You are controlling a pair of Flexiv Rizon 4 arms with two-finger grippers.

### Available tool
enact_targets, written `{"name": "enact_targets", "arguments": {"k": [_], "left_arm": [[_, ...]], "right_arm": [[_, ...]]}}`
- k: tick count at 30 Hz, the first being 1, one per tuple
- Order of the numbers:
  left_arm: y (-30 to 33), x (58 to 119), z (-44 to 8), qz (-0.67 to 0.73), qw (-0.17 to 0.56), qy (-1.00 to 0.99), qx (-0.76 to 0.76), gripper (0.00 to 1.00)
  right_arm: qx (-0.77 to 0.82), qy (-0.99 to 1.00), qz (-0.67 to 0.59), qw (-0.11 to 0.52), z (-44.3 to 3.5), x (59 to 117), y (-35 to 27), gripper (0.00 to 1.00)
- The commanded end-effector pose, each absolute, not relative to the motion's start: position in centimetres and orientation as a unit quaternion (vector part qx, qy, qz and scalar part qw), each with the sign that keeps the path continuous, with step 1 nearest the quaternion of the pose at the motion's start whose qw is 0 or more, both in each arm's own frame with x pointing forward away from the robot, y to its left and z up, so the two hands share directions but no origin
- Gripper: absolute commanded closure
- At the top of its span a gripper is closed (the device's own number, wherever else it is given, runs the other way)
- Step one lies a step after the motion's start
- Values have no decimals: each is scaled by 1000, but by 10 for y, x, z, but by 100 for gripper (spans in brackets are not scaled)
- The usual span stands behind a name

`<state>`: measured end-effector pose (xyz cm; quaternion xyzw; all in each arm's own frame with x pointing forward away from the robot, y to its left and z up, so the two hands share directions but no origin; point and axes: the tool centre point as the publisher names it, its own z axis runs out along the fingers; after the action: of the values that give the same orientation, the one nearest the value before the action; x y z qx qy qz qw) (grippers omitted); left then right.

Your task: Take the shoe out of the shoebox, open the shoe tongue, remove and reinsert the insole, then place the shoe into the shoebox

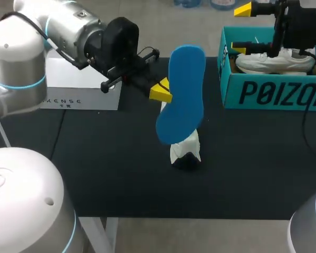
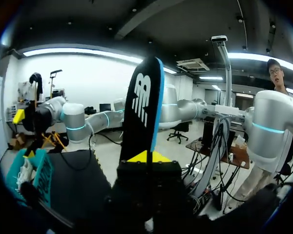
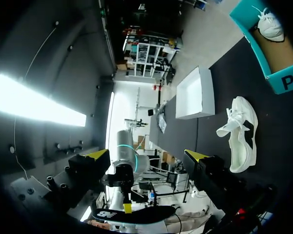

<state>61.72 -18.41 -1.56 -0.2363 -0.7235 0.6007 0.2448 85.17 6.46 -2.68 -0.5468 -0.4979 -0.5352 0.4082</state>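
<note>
My left gripper [image 1: 162, 90] is shut on a blue insole [image 1: 185, 95], holding it upright above the table's middle. In the left wrist view the insole [image 2: 144, 107] shows its black printed side, rising from between the yellow tips of the left gripper [image 2: 146, 157]. A white shoe [image 1: 185, 150] lies on the black table just under the insole. It also shows on its side in the right wrist view [image 3: 241, 134]. My right gripper [image 1: 240, 30] stands open and empty over the teal shoebox [image 1: 274, 92], its fingers [image 3: 97, 153] wide apart.
A second white shoe [image 1: 274, 62] lies inside the teal shoebox. A white box rests at the table's back left. The black table [image 1: 110, 174] ends at its front edge near me.
</note>
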Motion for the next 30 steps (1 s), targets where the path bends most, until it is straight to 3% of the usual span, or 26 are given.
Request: {"name": "enact_targets", "arguments": {"k": [1,6,11,20,30], "left_arm": [[-186,621,-9,520,200,-778,-292,100],[-186,621,-9,520,200,-778,-292,100],[-189,647,-19,431,-2,-795,-428,100],[-191,689,-24,408,-163,-763,-474,100],[-192,737,-14,260,-328,-712,-564,100]], "right_arm": [[-547,-498,-535,408,-27,853,66,0],[-547,-498,-535,408,-27,853,66,0],[-547,-498,-535,408,-27,853,66,0],[-547,-498,-535,408,-27,853,66,0],[-547,-498,-535,408,-27,853,66,0]]}}
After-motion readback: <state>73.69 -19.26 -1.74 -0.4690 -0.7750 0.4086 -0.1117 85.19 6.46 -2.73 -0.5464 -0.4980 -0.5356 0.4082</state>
